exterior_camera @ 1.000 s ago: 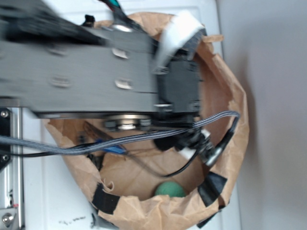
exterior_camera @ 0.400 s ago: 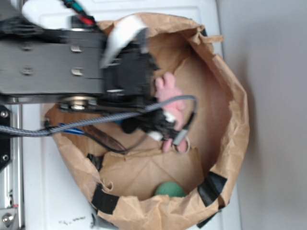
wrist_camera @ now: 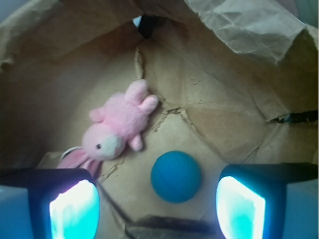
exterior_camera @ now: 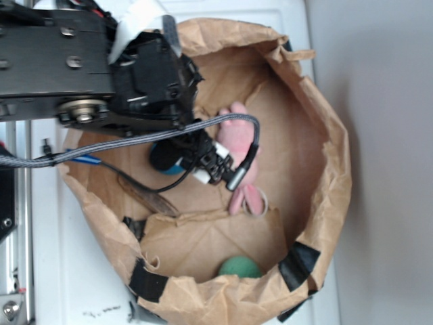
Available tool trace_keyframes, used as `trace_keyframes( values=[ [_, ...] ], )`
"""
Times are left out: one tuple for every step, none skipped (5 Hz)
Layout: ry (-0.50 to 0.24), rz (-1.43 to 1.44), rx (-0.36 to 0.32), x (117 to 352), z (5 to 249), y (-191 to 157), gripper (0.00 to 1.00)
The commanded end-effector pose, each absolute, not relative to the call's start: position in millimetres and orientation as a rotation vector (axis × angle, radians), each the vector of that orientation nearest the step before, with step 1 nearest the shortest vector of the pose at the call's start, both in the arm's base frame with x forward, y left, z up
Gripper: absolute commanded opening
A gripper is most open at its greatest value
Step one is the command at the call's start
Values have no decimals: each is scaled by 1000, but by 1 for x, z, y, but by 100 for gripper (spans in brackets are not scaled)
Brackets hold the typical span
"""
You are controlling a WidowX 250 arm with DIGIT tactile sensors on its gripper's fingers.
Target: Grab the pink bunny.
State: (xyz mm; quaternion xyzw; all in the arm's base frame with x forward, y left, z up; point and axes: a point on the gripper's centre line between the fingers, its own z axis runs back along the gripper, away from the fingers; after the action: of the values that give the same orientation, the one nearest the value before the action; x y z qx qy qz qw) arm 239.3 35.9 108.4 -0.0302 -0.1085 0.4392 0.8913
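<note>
Tool (wrist_camera: 158, 206) of mine hangs spread and empty inside the crumpled brown paper bag (exterior_camera: 325, 203), with the small pink plush bunny (wrist_camera: 117, 124) lying ungrasped on the bag floor beside the blue ball (wrist_camera: 176, 176), so the grab itself remains.

Gripper (wrist_camera: 158, 209) hangs low, fingers (wrist_camera: 70, 204) spread wide.

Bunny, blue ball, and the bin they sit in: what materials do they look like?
Pink bunny: soft plush, fuzzy matte pile, floppy ears. Blue ball: smooth matte surface, likely rubber or foam; cannot tell which. Bin: brown kraft paper, creased and wrinkled, edges held with black tape.
</note>
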Motion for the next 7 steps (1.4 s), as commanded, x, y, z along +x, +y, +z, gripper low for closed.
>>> trace_keyframes(
  values=[
    [-279,933,-14,264,108,28,100],
    [-291,942,7,264,104,24,100],
    [-301,958,16,266,102,23,100],
    [-295,975,18,269,103,26,100],
    [-285,997,28,274,102,28,100],
    [-299,981,7,270,103,28,100],
    [-317,934,-30,253,109,28,100]
  ],
)
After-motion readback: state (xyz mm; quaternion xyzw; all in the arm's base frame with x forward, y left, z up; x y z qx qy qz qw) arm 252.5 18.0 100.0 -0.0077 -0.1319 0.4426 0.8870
